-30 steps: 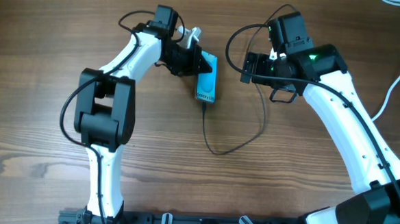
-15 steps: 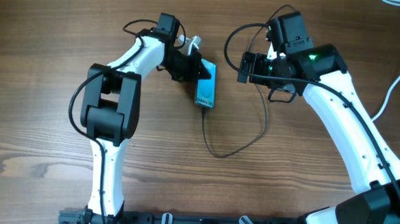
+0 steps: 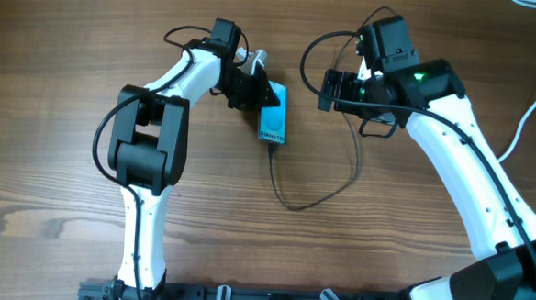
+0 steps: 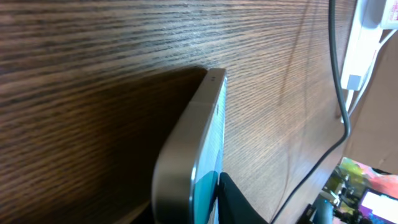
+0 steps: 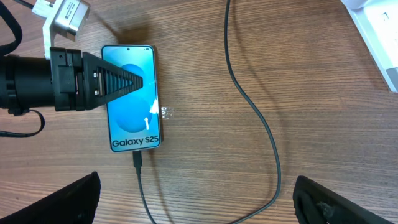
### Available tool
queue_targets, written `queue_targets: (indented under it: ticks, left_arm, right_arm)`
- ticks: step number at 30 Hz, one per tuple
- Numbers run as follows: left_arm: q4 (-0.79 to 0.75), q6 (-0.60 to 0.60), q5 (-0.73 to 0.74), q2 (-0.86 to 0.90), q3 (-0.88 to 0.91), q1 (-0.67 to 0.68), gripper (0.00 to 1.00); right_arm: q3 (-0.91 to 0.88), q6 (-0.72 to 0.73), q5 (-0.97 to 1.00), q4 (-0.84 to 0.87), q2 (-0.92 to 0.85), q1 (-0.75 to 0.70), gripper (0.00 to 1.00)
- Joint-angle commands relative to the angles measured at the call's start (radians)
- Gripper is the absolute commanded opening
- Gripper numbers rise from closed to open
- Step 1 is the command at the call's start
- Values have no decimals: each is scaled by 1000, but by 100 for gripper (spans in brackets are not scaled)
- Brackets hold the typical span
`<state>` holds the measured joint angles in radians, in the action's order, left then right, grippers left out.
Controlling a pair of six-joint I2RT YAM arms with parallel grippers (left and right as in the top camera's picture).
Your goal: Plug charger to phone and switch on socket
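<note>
The phone (image 3: 273, 120) lies on the wooden table with its teal screen up, and it also shows in the right wrist view (image 5: 134, 127). My left gripper (image 3: 256, 88) reaches in from the phone's left side. It is starting to open on the phone, with one black finger flat on the screen (image 4: 233, 202). The charger's black cable (image 3: 288, 199) loops across the table. Its plug tip (image 5: 137, 160) sits in the phone's bottom edge. My right gripper (image 5: 202, 196) is open and empty over the cable. The socket's corner (image 5: 380, 34) shows at top right.
A thick white cord (image 3: 535, 104) runs along the table's far right edge. A white block with a grey plug (image 4: 364, 43) shows beyond the phone in the left wrist view. The robots' own black cables hang by each wrist.
Over the last second my left gripper and the phone shifted slightly down. The right arm and the cable loop have not moved.
</note>
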<state>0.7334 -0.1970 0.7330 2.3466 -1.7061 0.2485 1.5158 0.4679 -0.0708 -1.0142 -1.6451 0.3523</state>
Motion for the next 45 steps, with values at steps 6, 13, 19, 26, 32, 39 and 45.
queue_targets:
  ticks: [6, 13, 19, 26, 32, 39, 45]
  left_arm:
    - [33, 3, -140, 12, 1, -5, 24]
    - [49, 4, -204, 12, 1, -5, 24]
    - [53, 8, -223, 12, 1, -5, 30]
    - [92, 7, -327, 12, 1, -5, 31]
    - [114, 7, -334, 3, -1, -7, 49]
    - [144, 10, -334, -133, -10, -45, 100]
    - [134, 10, -340, -355, -10, -83, 100]
  right_arm:
    - [14, 3, -9, -2, 16, 1, 100]
    - [14, 2, -8, -8, 16, 1, 100]
    - [14, 3, 17, -25, 16, 1, 100]
    - [14, 1, 29, -46, 16, 1, 100]
    - [14, -12, 66, -58, 16, -3, 100]
    - [14, -33, 115, -72, 16, -58, 100]
    - [45, -88, 87, -87, 14, -216, 100]
